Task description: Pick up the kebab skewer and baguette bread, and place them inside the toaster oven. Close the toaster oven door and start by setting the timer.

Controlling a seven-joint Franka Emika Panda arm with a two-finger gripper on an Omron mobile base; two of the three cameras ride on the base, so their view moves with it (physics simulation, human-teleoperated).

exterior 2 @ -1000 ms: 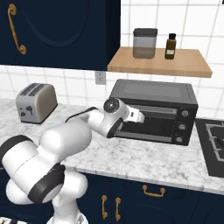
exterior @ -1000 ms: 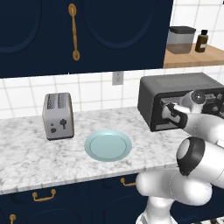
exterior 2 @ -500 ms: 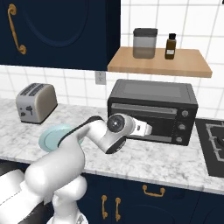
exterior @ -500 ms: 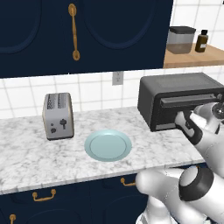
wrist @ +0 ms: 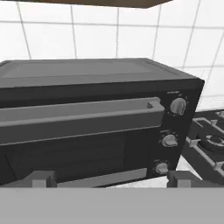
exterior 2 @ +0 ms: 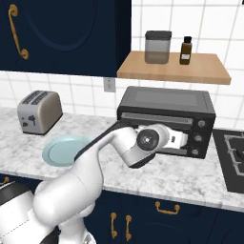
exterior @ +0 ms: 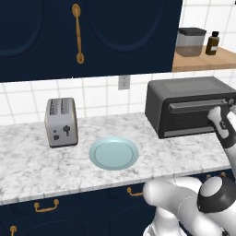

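gripper (wrist: 107,178) stood wide open and empty before the closed toaster oven door (wrist: 78,140); approaching off-line risked missing the small knobs (wrist: 177,106) at right.

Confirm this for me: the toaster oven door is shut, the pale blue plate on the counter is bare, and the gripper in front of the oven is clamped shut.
One thing is wrong: the gripper is open, its fingertips standing wide apart in the hand view. The toaster oven door is indeed shut, and the plate is bare.
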